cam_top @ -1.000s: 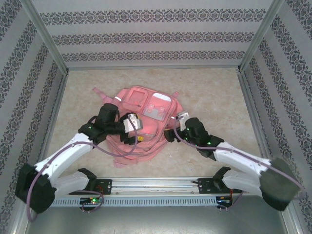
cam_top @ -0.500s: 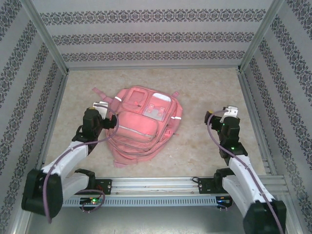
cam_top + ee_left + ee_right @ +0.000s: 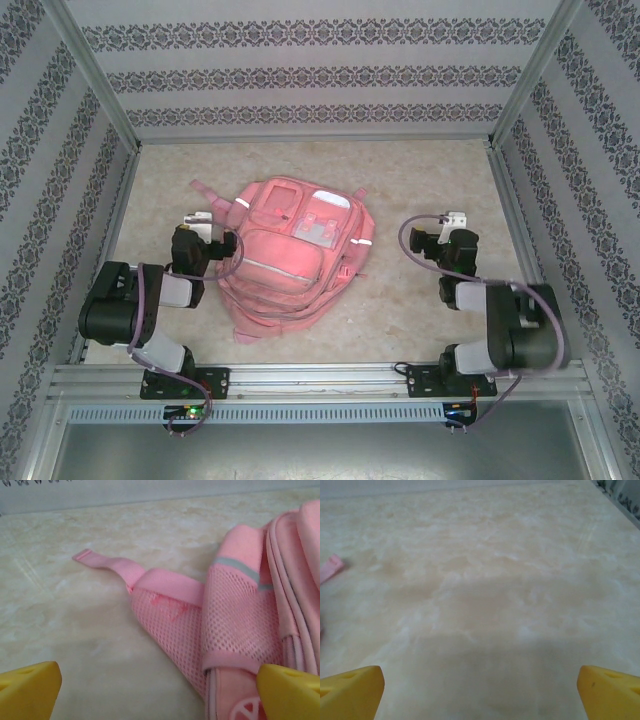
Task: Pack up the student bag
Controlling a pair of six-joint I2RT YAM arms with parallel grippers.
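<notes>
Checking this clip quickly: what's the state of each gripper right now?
Left gripper: open, holding nothing, next to the student bag.
Right gripper: open, holding nothing.

You have the student bag (image 3: 295,255) flat on the surface (image 3: 420,180), centre; left pincer (image 3: 199,215) just beside its left edge, right pincer (image 3: 455,216) well apart rightward.

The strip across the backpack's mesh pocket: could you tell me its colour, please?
Silvery grey; the strip shows best in the left wrist view.
</notes>
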